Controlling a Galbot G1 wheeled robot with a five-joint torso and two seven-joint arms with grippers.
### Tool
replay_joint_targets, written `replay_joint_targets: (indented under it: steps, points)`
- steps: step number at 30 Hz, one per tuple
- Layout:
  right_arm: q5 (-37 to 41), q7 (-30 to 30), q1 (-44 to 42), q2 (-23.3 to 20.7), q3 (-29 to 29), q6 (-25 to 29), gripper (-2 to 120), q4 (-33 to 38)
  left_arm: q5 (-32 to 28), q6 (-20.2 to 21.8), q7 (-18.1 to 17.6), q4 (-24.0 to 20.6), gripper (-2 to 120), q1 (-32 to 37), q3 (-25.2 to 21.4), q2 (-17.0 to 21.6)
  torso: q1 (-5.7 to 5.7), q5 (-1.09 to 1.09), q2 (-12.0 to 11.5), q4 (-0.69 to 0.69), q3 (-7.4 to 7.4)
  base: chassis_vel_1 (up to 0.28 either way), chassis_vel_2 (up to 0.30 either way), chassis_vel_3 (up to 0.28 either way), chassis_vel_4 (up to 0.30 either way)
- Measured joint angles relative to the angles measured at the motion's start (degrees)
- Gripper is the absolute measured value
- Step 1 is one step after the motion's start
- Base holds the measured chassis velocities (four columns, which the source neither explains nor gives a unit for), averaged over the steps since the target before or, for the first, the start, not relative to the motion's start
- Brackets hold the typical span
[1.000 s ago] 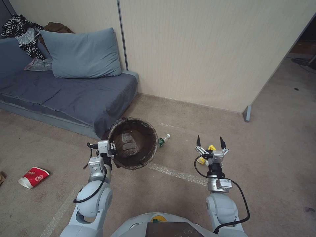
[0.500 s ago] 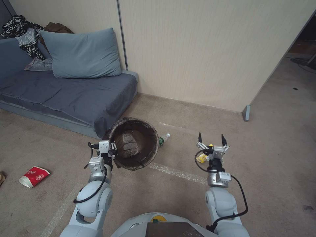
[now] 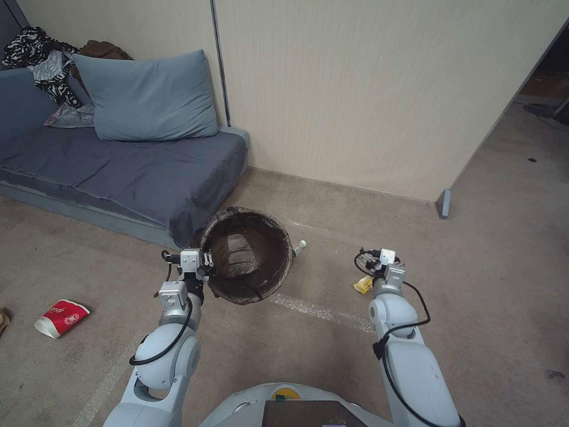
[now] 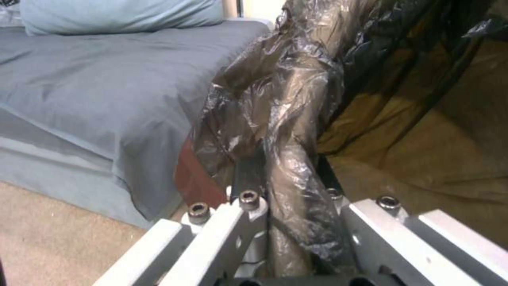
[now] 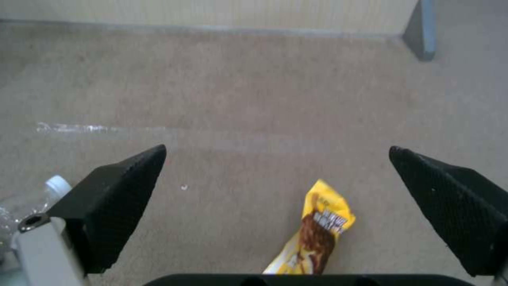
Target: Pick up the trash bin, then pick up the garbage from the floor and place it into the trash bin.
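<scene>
Right gripper (image 5: 275, 190) lowered – crinkly yellow wrapper (image 5: 316, 230) below.

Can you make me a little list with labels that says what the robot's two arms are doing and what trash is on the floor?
left end effector: shut on the trash bin rim, bin held up
right end effector: open, pointing at the yellow snack wrapper
floor trash: wrapper, red-and-white paper cup, clear bottle beside the bin

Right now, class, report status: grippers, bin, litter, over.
Left gripper shut on trash bin rim, bin held. Right gripper open above yellow wrapper on the floor. Nothing between them.
</scene>
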Motion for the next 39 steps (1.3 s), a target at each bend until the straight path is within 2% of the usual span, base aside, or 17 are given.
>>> replay_joint_targets:
  steps: [5,10,20,34,39]
  points:
    - [3.0,0.7,3.5,0.2,-0.5,-2.9,100,-6.7,0.2,0.2,-0.4,0.3,4,0.0,0.3,-0.1,0.00,-0.01,0.0,0.00,0.00,0.000,0.000,0.000,0.000]
    - [2.5,1.1,5.6,0.7,-0.4,-3.0,100,-11.8,0.6,0.3,-0.4,0.4,4,0.0,0.7,-0.5,0.00,0.00,0.0,0.00,0.00,0.000,0.000,0.000,0.000]
    - [0.0,0.8,7.6,1.4,0.9,1.5,100,-20.8,0.4,0.4,-0.9,0.6,4,0.3,0.5,-0.5,0.00,-0.01,0.0,-0.01,0.00,0.000,0.000,0.000,0.000]
    - [-0.8,0.5,9.4,1.6,1.6,4.0,100,-27.1,0.1,0.8,-1.2,0.4,4,0.3,0.5,-0.5,0.00,-0.01,0.0,0.00,0.00,0.000,0.000,0.000,0.000]
    - [-1.3,-0.4,10.1,1.7,2.0,5.5,82,-30.8,0.0,0.9,-1.2,0.5,4,0.3,0.5,-0.6,0.00,-0.01,0.0,0.00,0.00,0.000,0.000,0.000,0.000]
